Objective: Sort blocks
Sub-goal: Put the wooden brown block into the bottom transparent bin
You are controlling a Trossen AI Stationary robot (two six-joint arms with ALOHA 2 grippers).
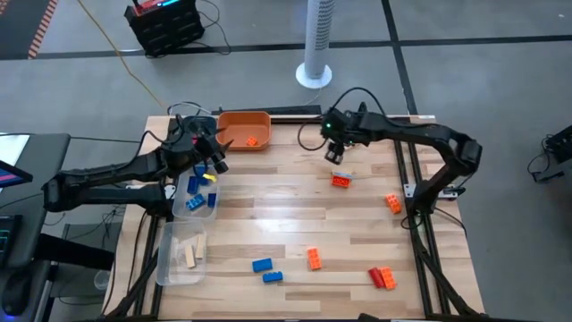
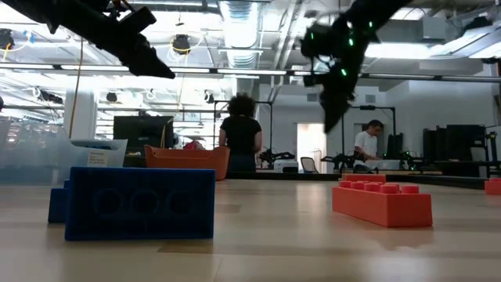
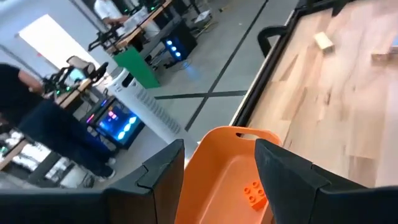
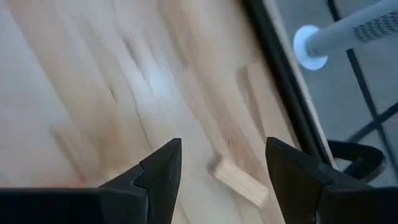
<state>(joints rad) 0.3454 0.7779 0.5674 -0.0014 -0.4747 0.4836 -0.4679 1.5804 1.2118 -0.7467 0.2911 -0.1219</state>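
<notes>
Fingers of left arm [image 3: 221,180] spread, empty, above orange tray [image 3: 217,155]; right fingers [image 4: 221,180] spread, empty, over table [image 4: 93,81]

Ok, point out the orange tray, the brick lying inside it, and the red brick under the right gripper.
orange tray [image 1: 234,119], high view, bare floor near its left wall.
orange brick in the tray [image 1: 253,140], high view, its top face.
red brick [image 1: 340,181], high view, middle of its studded top.
</notes>
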